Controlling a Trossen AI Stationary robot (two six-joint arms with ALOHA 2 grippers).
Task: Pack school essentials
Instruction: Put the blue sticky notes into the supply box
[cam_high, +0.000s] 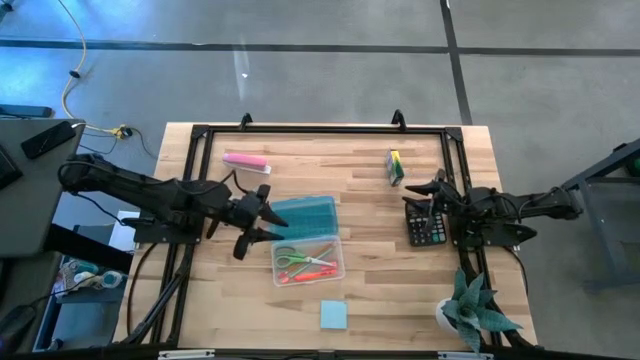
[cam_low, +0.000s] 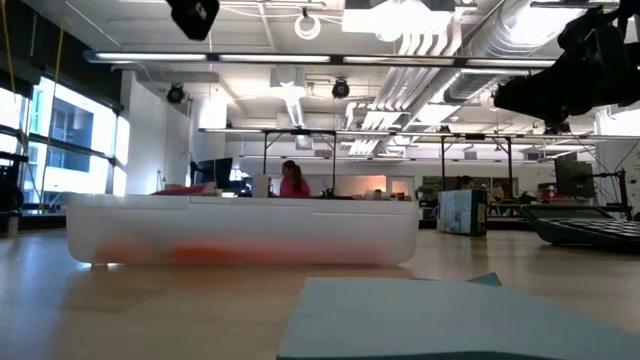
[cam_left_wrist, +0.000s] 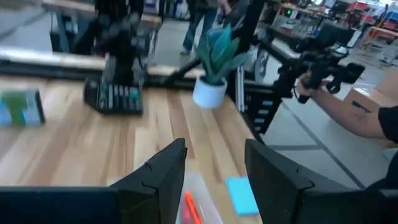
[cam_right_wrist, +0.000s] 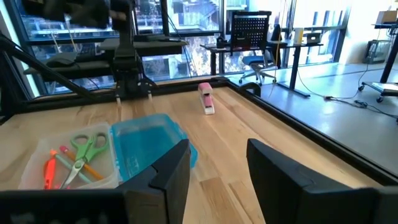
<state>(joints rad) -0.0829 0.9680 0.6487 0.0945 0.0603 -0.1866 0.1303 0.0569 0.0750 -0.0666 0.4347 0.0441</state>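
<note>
An open-plan lab: exposed ceiling ducts, desks, wide windows.

Green-handled scissors lying flat in a clear open case near mid-worktop, blades closed, beside an orange-red pen and thin pencils laid alongside. Teal lid folded back flat behind the case. Light-blue square note pad flat on the bare wood, near the front edge. Green-yellow block standing toward the far right, well apart
</note>
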